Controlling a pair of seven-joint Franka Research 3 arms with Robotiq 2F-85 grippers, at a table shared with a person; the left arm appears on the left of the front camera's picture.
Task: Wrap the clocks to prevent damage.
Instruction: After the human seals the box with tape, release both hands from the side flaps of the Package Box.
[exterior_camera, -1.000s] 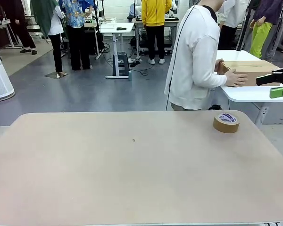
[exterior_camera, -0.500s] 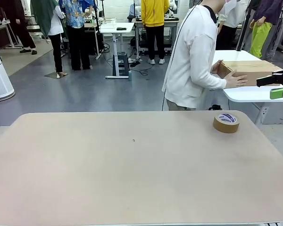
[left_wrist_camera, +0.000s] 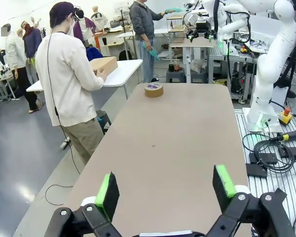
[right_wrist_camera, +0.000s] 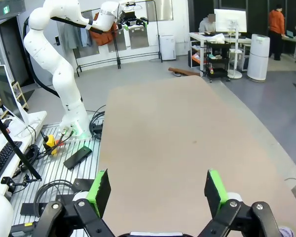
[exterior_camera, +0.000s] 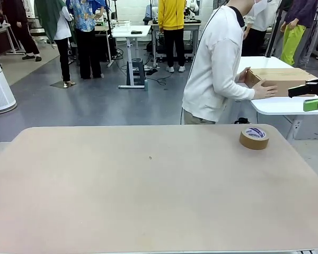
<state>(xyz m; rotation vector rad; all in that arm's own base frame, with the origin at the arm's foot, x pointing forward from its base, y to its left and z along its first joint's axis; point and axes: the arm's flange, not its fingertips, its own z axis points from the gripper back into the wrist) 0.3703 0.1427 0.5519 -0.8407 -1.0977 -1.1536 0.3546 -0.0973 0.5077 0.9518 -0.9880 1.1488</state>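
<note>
The clocks are out of view. In the left wrist view my left gripper hangs open above the beige table, nothing between its green pads. My right gripper is also open over the bare table, its pads wide apart and holding nothing. A person in a white top stands beyond the table's far right corner, turned away, with both hands on a cardboard box.
A roll of brown packing tape lies flat near the table's far right corner, also the tape roll. The cardboard box rests on a white side table. The right arm's base stands beside the table.
The person has shifted slightly to the left while keeping both hands on the box. The tape roll and both grippers have not moved.
</note>
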